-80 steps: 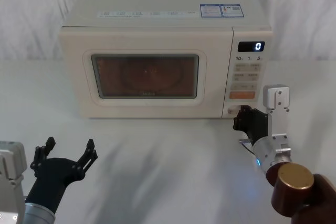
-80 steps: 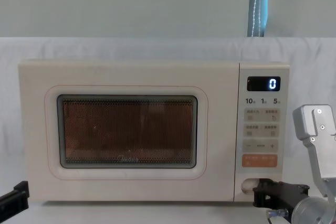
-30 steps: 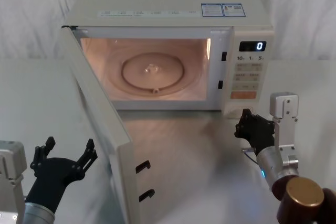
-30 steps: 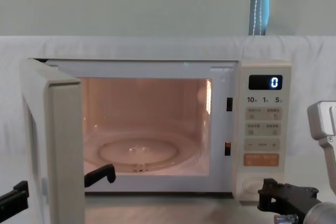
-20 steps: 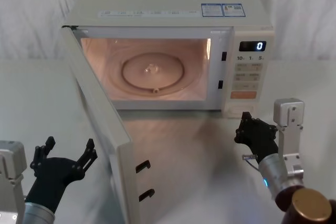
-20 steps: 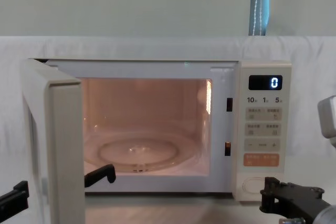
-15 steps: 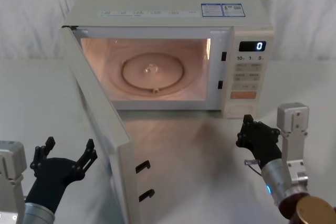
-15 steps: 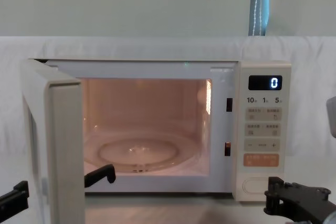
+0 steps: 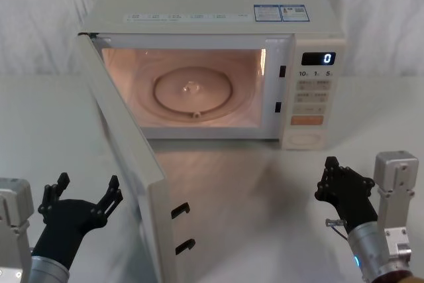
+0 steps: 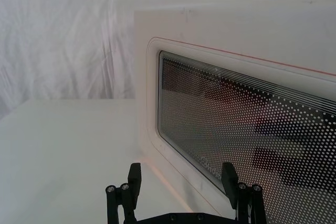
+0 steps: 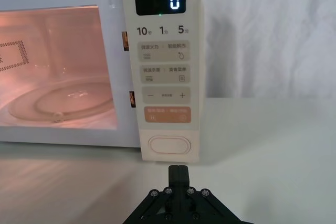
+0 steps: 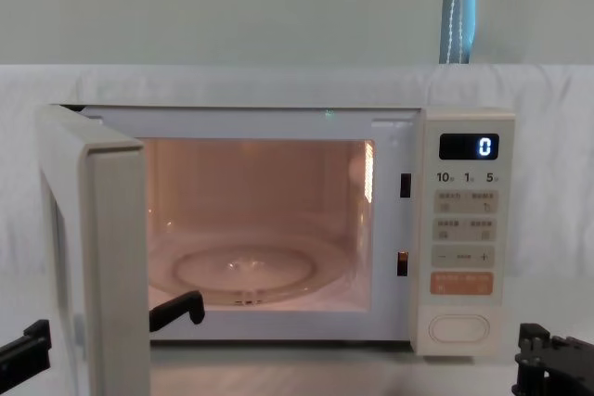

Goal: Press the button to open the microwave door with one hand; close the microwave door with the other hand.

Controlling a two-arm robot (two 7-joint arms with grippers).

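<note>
The left gripper point(image 9: 83, 193) waits wide open and empty by the swung-out microwave door point(image 9: 129, 164), then comes the lit microwave point(image 9: 212, 4), its screen showing "0" over "10 1 5", the button point(image 9: 307, 139) below, and the right gripper point(image 9: 329, 180), pinched closed and empty, nearby.

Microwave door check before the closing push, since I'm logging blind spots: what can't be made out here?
- Chest view: the picture's left edge cuts off most of the left gripper.
- Left wrist view: the door's far end is cut off by the edge.
- Head view: the panel keys print is too small to read.
- Chest view: right gripper cut off at the corner.
</note>
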